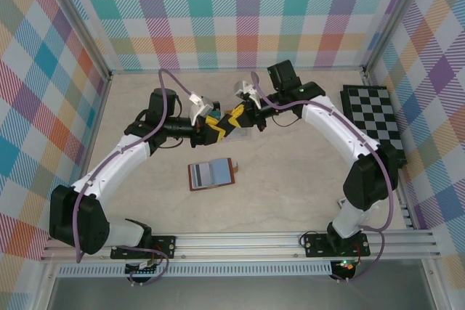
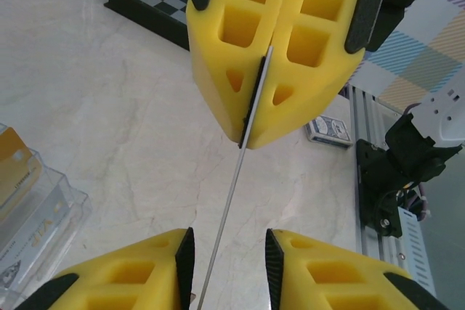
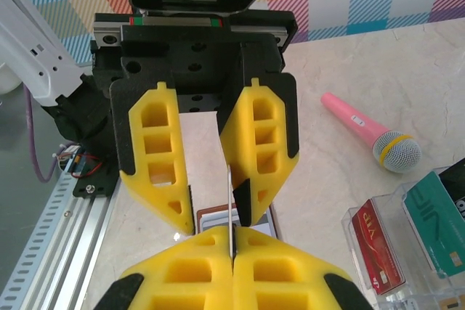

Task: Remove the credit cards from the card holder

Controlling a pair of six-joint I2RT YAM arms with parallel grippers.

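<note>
**Right gripper** (image 3: 232, 236): yellow foam fingers pressed fully together. They clamp one end of a thin flat plastic credit card (image 2: 227, 201), which is seen edge-on, so its colour cannot be told.

**Left gripper** (image 2: 229, 252): yellow foam fingers partly apart, one on each side of the credit card's free end and not clamped on it. The card runs close to one black pad; whether they touch cannot be told.

**Arms:** both white-and-black arms rise from the near edge and bow outward. Their wrists turn inward so the two grippers face tip to tip above mid-surface, with the card bridging them.

**Card holder** (image 1: 212, 173): small brown leather folder, lying open and flat with its blue-grey pocket pages up. It sits on the pale marbled surface (image 1: 290, 186), between the bases and the grippers and apart from both.

**Clear plastic compartment box** (image 2: 69, 201): holds a gold card (image 2: 14, 168), a red card (image 3: 378, 248) and a teal card (image 3: 436, 226).

**Pink microphone** (image 3: 367, 130): grey mesh head with a yellow band, lying beside the box.

**Black-and-white chessboard** (image 1: 370, 117): flat at the right side of the surface.
</note>
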